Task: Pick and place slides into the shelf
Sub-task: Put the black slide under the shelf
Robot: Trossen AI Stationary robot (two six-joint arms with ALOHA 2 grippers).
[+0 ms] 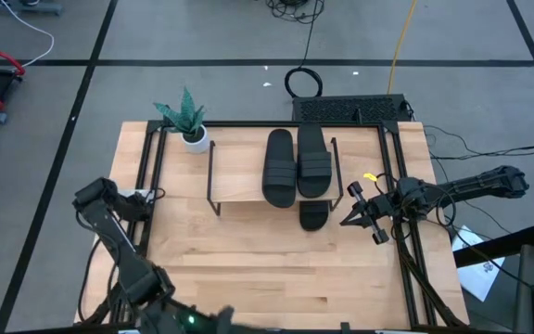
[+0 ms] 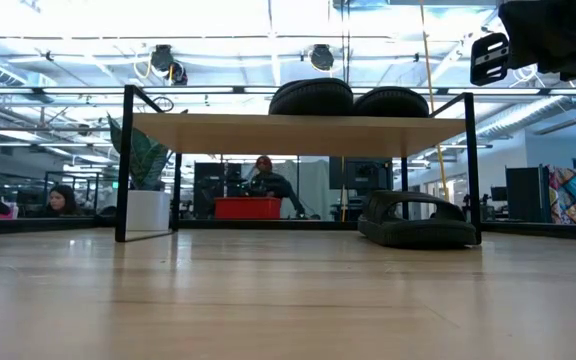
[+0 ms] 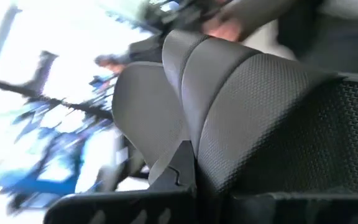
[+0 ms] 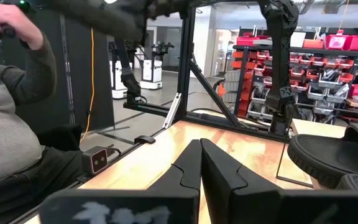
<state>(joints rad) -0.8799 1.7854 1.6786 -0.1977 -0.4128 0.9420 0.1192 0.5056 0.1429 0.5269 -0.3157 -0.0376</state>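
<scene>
The shelf (image 1: 239, 172) (image 2: 268, 121) stands at the middle of the table's far half. Two black slides (image 1: 280, 167) (image 1: 313, 160) lie side by side on its top board. A third slide (image 1: 313, 215) (image 2: 418, 222) rests on the table under the shelf's right end, one end sticking out toward the near edge. My left gripper (image 1: 213, 320) (image 3: 190, 146) is at the near edge, blurred, shut on a fourth slide (image 3: 241, 106). My right gripper (image 1: 352, 215) (image 4: 201, 144) hangs shut, holding nothing, just right of the shelf. My left gripper has a dark slide with a dotted surface between its fingers. The slide's edge (image 3: 207, 155) runs back between them and covers one finger. The slide fills much of the wrist view, so which part is held cannot be told.
A potted plant (image 1: 189, 121) (image 2: 146, 170) stands at the shelf's far left corner. Black frame rails (image 1: 406, 241) border the table. A seated person in grey (image 4: 11, 124) is close to the near side, and a hand (image 3: 222, 25) shows beyond the held slide. Bare wood (image 1: 248, 260) lies before the shelf.
</scene>
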